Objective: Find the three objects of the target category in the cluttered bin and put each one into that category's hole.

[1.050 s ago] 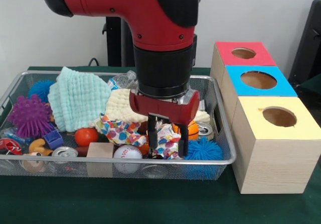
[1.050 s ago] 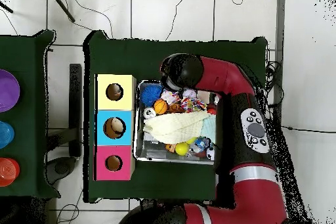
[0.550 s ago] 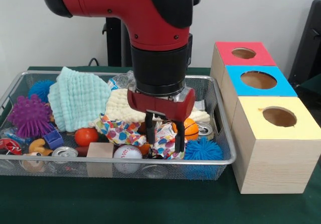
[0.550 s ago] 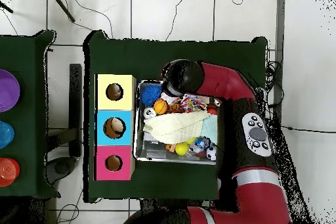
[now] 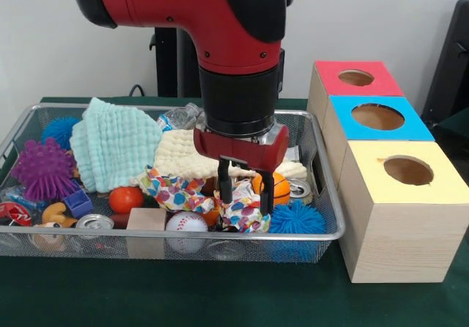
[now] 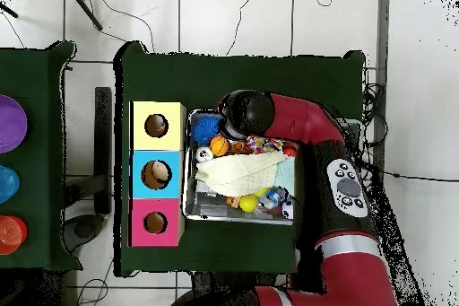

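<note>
The gripper (image 5: 245, 199) hung with jaws apart, straddling the crumpled patterned cloth (image 5: 238, 208) at the wire bin's (image 5: 322, 233) front rim. No clear long axis showed. The small basketball (image 5: 275, 188) sat just at its 2 o'clock, the baseball (image 5: 186, 231) at 8; three holed boxes (image 5: 399, 217) stood at 3 o'clock

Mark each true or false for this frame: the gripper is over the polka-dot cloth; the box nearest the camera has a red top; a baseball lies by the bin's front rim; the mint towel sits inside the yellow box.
1. The gripper is open over the polka-dot cloth. True.
2. The nearest box has a red top. False: the yellow box is nearest.
3. A baseball lies by the wire bin's front rim. True.
4. The mint towel sits inside the yellow box. False: it lies in the bin.
</note>
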Available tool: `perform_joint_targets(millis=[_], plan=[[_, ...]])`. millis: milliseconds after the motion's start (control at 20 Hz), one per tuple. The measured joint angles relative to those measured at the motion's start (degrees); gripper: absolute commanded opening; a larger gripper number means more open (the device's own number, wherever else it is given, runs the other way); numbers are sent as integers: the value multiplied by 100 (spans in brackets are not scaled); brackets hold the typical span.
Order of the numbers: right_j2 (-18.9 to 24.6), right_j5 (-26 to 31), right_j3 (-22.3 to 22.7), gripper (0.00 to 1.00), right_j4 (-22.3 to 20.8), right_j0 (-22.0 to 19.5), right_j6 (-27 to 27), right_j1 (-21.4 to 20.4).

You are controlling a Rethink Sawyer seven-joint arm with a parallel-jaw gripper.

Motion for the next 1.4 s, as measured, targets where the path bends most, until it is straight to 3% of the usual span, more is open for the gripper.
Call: perform_joint_targets(millis=[450, 1400], plan=[[1, -291, 100, 100, 1, -23, 0, 31], [61, -291, 94, 100, 1, -24, 0, 349]])
